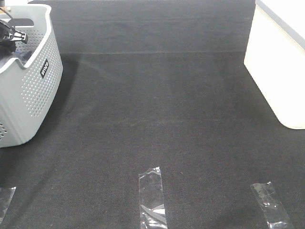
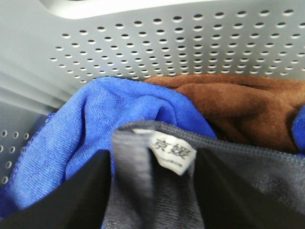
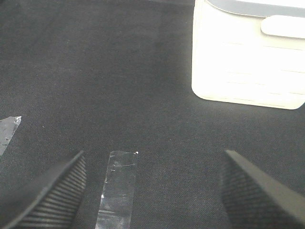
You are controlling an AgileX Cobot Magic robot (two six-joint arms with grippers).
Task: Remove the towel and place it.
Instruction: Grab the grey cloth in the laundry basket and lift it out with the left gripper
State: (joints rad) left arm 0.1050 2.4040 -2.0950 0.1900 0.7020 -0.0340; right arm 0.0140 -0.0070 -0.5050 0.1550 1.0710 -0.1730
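Observation:
The slate-grey towel [image 2: 138, 191] with a stitched hem and a white label [image 2: 172, 153] lies inside the grey perforated basket [image 1: 33, 95]. My left gripper [image 2: 152, 200] is down in the basket, with a bunched fold of the towel between its black fingers [image 2: 71, 195]. In the exterior high view only part of that arm [image 1: 10, 32] shows over the basket's rim, and the towel is partly hidden. My right gripper [image 3: 152, 191] is open and empty, well above the black mat, and is out of the exterior high view.
A bright blue cloth [image 2: 109, 114] and a brown cloth [image 2: 238, 105] lie in the basket beside the towel, against its wall [image 2: 167, 43]. A white container [image 1: 279, 71] stands at the right. Clear tape strips [image 1: 151, 195] [image 1: 270, 202] mark the mat's front.

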